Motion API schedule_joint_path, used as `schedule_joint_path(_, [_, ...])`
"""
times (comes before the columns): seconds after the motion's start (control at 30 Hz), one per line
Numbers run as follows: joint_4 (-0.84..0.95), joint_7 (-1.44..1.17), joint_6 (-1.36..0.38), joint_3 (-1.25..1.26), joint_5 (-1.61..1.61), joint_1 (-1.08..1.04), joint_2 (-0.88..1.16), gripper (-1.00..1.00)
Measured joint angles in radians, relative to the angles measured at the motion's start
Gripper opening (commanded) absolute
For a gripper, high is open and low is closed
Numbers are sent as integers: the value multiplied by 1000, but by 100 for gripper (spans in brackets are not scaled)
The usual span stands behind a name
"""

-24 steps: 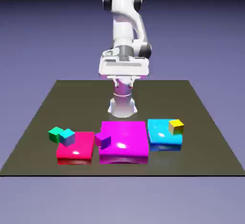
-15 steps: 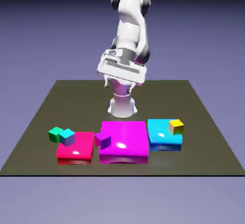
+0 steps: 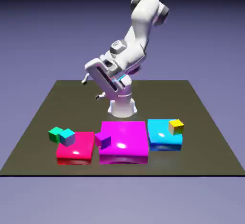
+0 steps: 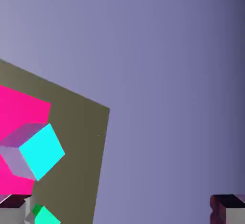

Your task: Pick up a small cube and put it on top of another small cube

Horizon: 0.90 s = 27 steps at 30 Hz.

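1 cube (image 3: 176, 127) on each slab (image 3: 161, 139)

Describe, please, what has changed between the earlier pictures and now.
The white robot arm's two-finger gripper has swung toward the exterior view's left and tilted steeply, its jaws open and empty. The small green cube, the other small cubes and the flat coloured slabs stayed put.

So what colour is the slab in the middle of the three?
Bright magenta; that slab shows best in the exterior view.
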Motion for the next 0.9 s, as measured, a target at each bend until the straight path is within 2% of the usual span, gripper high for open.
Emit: schedule_joint_path(0.9, [-18, 320, -582, 820, -1013, -979, -193, 0])
